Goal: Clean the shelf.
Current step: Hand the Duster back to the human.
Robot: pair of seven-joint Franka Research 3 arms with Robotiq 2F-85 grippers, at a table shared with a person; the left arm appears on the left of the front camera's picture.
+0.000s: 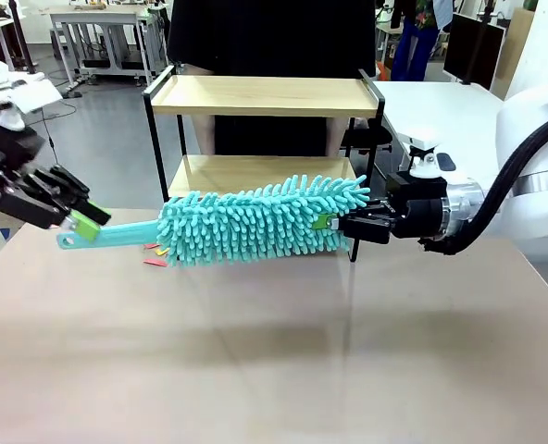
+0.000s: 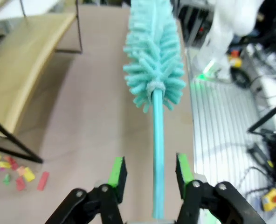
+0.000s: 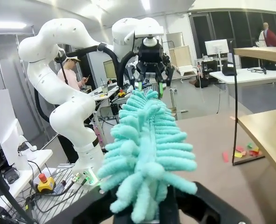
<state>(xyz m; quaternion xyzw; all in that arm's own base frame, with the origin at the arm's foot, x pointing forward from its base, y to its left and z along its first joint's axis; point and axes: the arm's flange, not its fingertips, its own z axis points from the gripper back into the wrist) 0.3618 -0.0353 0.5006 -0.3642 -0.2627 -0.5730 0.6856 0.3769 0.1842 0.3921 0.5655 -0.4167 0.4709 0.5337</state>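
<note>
The two-tier shelf with light wooden boards in a thin black metal frame stands at the far edge of the brown tabletop, directly in front of a person in dark clothing. A teal microfibre duster with a fluffy chenille head and a slim plastic handle hangs horizontally above the tabletop, just in front of the lower board. The right gripper has its fingers clamped shut on the tip of the fluffy head, which carries the duster's weight at that end. The left gripper is at the handle end; in the left wrist view its green-padded fingers stand partly open on either side of the handle with a visible gap, so it does not grip. This arrangement suggests a handover between arms: gripping the head is unsuitable for wiping, whereas the handle gives reach over the boards. Small coloured scraps lie on the tabletop by the shelf's front left leg
</note>
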